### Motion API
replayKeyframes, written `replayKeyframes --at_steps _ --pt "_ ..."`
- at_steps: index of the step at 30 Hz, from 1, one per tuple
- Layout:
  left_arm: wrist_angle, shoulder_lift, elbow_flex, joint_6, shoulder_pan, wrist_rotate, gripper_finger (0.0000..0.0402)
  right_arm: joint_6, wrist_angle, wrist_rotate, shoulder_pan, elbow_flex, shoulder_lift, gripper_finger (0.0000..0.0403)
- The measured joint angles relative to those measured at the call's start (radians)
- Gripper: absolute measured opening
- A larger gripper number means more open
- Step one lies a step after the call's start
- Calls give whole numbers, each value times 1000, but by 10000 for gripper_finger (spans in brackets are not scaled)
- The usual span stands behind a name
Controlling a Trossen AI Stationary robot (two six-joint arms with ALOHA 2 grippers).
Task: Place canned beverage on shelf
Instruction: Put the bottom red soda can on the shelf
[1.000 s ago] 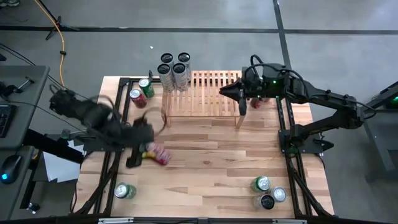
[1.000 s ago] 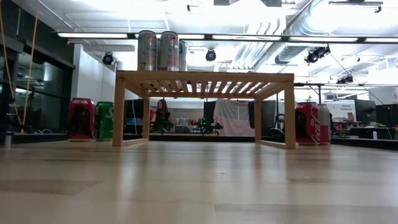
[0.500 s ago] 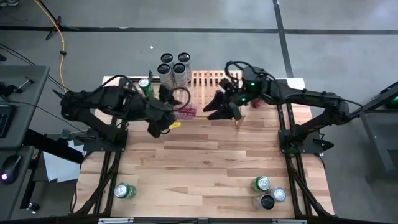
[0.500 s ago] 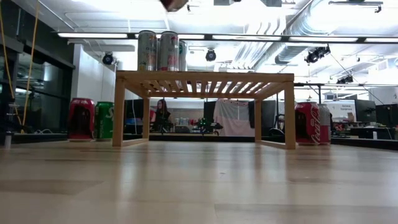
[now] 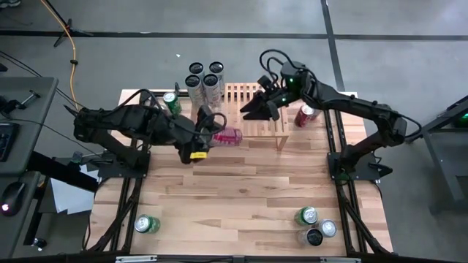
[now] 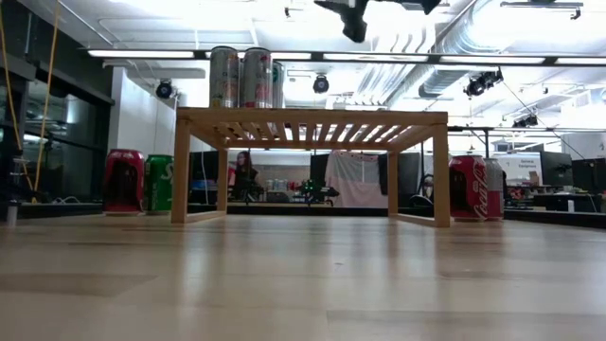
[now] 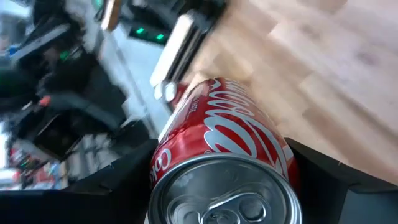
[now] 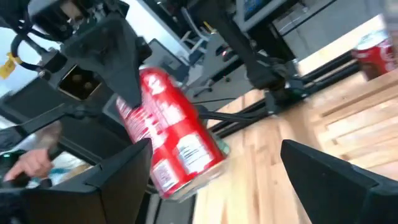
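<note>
A red canned beverage (image 5: 229,136) hangs in the air at the near left corner of the light-wood shelf (image 5: 256,124), with my left gripper (image 5: 214,136) shut on it. My right gripper (image 5: 247,112) stands open above the shelf's slats, pointing at the can from the right. In the right wrist view the can (image 8: 174,140) stands tilted just ahead of its spread fingers (image 8: 118,177); I see no touch. Several tall silver cans (image 5: 205,80) stand on the shelf's far left corner. My left gripper pinches the can between its two fingers, one on each side of the wall (image 7: 165,155) at the tab end (image 7: 227,199), which faces the wrist. The fingers come from the table's left, slanting down. The can sticks out past them, tilted and lifted clear.
A green and a red can (image 5: 170,103) stand on the table left of the shelf, and a red can (image 5: 303,115) to its right. Three cans (image 5: 314,223) stand at the near right corner and a green can (image 5: 146,223) stands at the near left.
My left gripper has lifted the red can off the table and carried it up, toward the far edge and right, to the shelf's near left corner, rolling its wrist. My right gripper has opened and swung left over the shelf toward the can.
</note>
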Motion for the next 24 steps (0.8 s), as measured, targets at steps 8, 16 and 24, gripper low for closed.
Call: replayKeyframes --at_steps 8,16,24 --pt "41 20 0 10 17 23 283 -19 -15 -69 -2 1 11 342" --pt "109 98 0 14 65 109 283 -17 -17 -139 84 1 69 342" --pt "137 127 0 57 74 166 283 -63 -63 -185 140 1 74 342"
